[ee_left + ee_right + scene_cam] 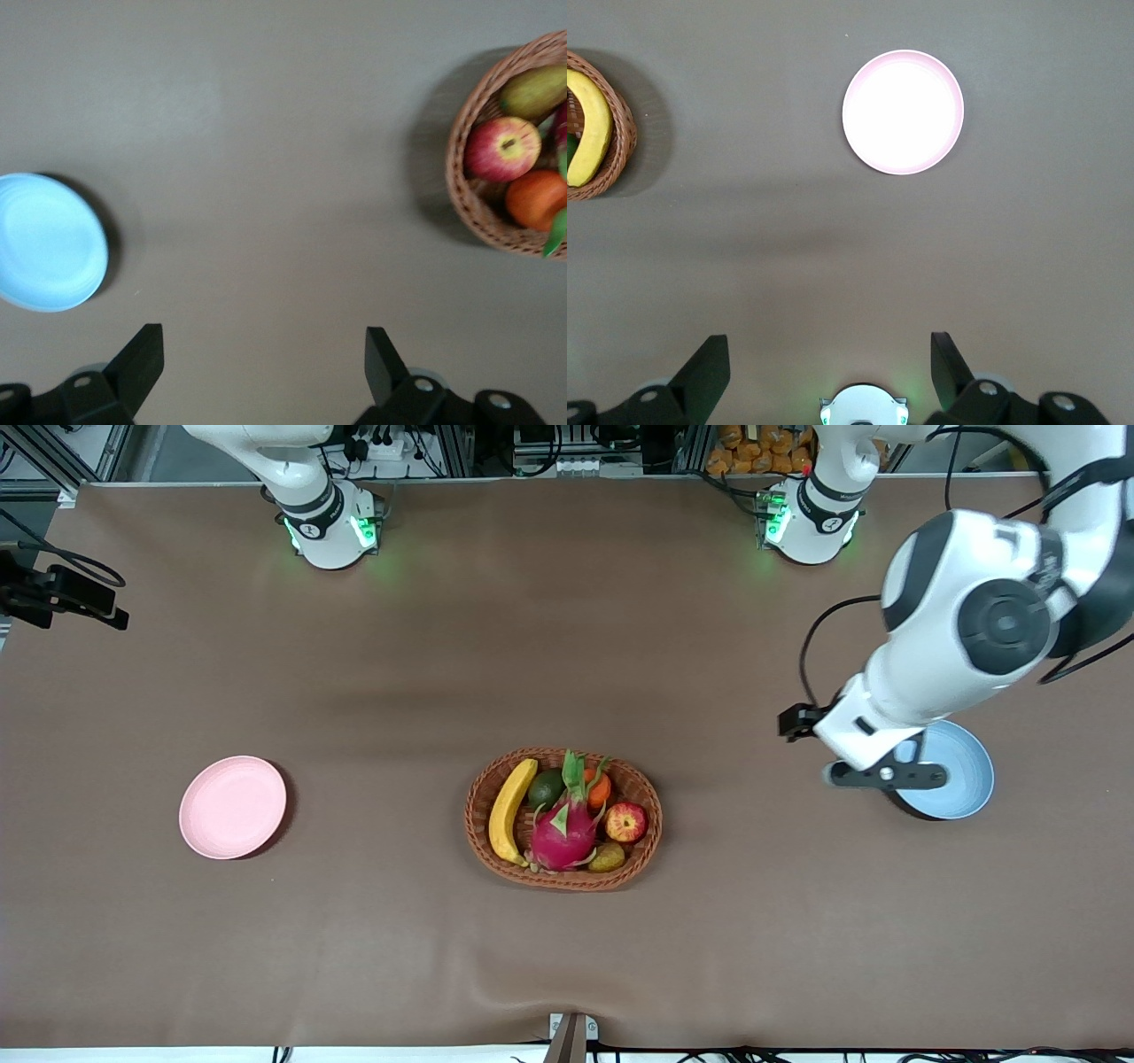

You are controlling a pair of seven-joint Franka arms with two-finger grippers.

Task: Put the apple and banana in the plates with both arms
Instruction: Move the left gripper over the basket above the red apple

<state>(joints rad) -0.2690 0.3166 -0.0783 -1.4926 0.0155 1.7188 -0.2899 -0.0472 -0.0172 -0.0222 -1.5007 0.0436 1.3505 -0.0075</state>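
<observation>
The apple (626, 821) and the banana (512, 810) lie in the brown wicker basket (649, 849) at mid-table. The pink plate (233, 807) lies toward the right arm's end, the blue plate (961, 779) toward the left arm's end; both are bare. My left gripper (879, 776) is open and empty, up in the air over the table beside the blue plate. Its wrist view shows the open gripper (264, 354), the blue plate (49, 241) and the apple (501, 149). My right gripper (830, 359) is open and empty, high over its own base, partly in the front view. Its wrist view shows the pink plate (903, 112) and the banana (592, 124).
The basket also holds a magenta dragon fruit (563, 833), an orange (600, 788), a dark green avocado (546, 788) and a greenish pear-like fruit (608, 857). The arm bases (332, 527) (811, 522) stand along the table edge farthest from the front camera. A black gripper hangs at the right arm's end.
</observation>
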